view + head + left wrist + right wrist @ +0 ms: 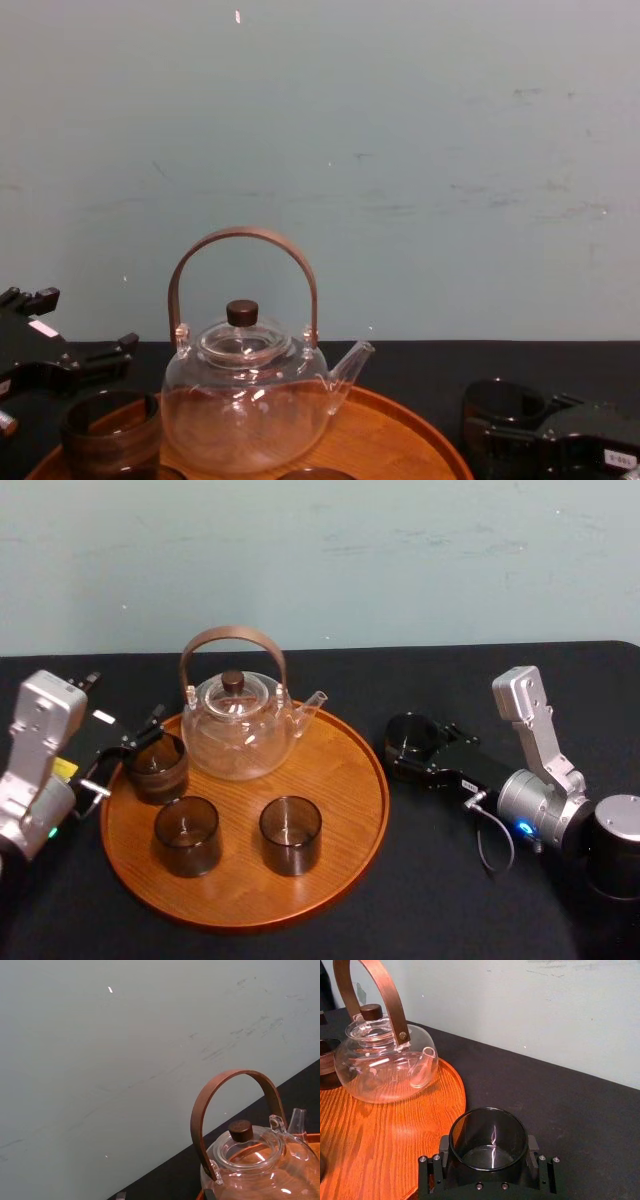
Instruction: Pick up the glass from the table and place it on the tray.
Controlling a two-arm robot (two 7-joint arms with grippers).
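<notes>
Fingers (pixel 443 1145) of right gripper (pixel 488 1146) pinch the glass (pixel 488 1132), beside the tray (pixel 380 1130); transfer outstanding; left gripper (pixel 135 750) at tray's left rim.

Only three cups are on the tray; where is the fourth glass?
In the head view the dark glass cup stands on the black table right of the round orange-brown wooden tray, right tool around it.

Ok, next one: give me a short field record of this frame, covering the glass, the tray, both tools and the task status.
target glass: upright on the table, right of the tray
right tool: shut on the target glass, at table level
left tool: at the tray's left edge, by the left glass
tray load: teapot, left glass, two front glasses
status: target glass not yet on the tray
</notes>
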